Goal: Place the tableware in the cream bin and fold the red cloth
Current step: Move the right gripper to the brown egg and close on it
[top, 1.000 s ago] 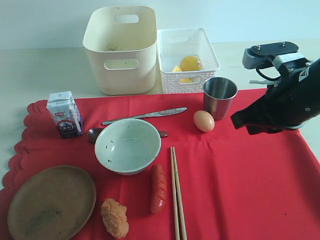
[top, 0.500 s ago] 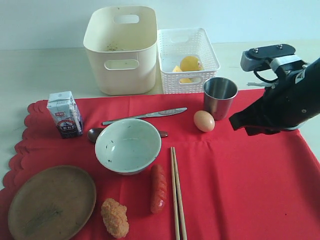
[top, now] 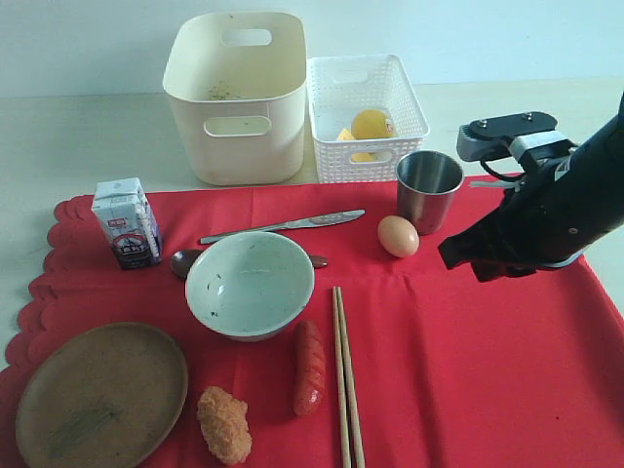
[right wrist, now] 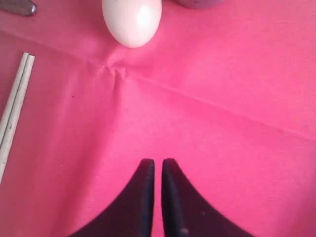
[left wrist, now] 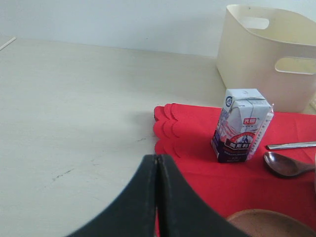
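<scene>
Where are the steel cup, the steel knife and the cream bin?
steel cup (top: 427, 207), exterior view, outer wall.
steel knife (top: 283, 225), exterior view, middle of its length.
cream bin (top: 239, 156), exterior view, front wall under the handle cut-out.

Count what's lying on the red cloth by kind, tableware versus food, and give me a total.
Tableware: 6 (speckled bowl, wooden plate, steel cup, knife, dark spoon, pair of chopsticks counted as 1)
Food items: 4 (milk carton, egg, sausage, fried nugget)
Total: 10
</scene>
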`<state>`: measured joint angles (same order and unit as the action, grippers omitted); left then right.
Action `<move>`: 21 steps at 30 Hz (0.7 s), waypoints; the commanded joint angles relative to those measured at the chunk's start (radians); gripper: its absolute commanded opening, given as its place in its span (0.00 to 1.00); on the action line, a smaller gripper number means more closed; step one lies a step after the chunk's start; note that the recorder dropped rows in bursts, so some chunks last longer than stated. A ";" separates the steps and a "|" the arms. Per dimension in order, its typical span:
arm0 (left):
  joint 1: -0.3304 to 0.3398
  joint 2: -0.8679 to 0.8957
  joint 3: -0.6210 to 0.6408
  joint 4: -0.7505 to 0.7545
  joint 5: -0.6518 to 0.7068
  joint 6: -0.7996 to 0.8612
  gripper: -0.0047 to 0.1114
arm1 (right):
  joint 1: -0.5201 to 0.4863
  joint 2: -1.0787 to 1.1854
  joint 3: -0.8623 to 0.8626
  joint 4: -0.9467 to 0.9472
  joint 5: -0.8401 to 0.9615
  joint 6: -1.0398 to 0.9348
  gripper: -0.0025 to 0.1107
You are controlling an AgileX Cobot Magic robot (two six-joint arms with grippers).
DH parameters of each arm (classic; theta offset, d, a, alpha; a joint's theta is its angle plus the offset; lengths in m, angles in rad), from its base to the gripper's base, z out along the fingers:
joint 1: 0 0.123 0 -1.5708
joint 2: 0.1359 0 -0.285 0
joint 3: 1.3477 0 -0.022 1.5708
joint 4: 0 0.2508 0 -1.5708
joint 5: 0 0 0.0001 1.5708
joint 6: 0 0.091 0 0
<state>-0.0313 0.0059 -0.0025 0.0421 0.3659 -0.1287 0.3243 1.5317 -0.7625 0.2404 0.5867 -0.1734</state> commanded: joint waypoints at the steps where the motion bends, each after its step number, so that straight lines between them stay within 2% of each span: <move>1: 0.002 -0.006 0.002 0.000 -0.011 0.001 0.04 | 0.001 0.002 0.002 0.010 -0.014 -0.009 0.08; 21: 0.002 -0.006 0.002 0.000 -0.011 0.001 0.04 | 0.001 0.002 0.002 0.047 -0.040 -0.029 0.08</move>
<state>-0.0313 0.0059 -0.0025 0.0421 0.3659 -0.1287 0.3243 1.5333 -0.7625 0.2640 0.5655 -0.1761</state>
